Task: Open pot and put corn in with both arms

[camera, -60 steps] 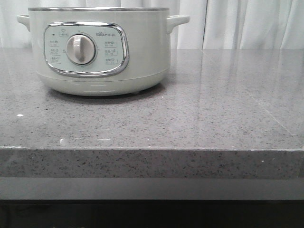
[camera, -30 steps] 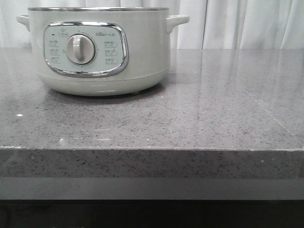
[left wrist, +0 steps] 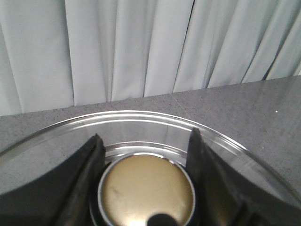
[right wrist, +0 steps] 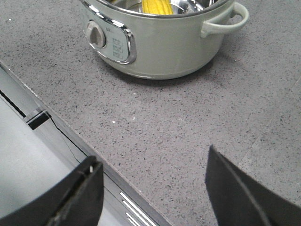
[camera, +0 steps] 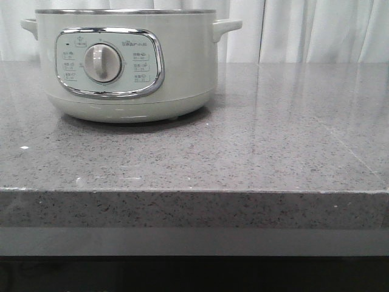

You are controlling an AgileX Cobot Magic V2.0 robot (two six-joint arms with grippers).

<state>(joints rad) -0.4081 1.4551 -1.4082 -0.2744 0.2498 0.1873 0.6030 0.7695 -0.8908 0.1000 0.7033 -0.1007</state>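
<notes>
The left gripper (left wrist: 146, 188) stands with its two black fingers (left wrist: 91, 160) on either side of a round brass-coloured knob (left wrist: 146, 190), and the pads press on the knob, gripping it. Around the knob spreads a clear glass lid (left wrist: 141, 120) with a bright rim, and beyond that lie the grey stone counter (left wrist: 244, 108) and pale curtains (left wrist: 127, 47). The lower part of the knob and the finger roots are cut off by the picture's edge.

The right gripper (right wrist: 150, 188) is spread wide with nothing between its fingers (right wrist: 80, 193), and it hangs over the counter's near edge. Well apart from it, farther along the counter, stands the pot (right wrist: 160, 42), lidless in this view, with its dial (right wrist: 95, 34) and one side handle (right wrist: 225, 19) showing. The corn (right wrist: 157, 5) lies inside the pot against the steel wall; only its lower part is seen, the rest being cut off at the picture's edge.

In the front view the pot (camera: 127, 67) sits on the counter's left side, its top and interior hidden, and neither gripper appears.
</notes>
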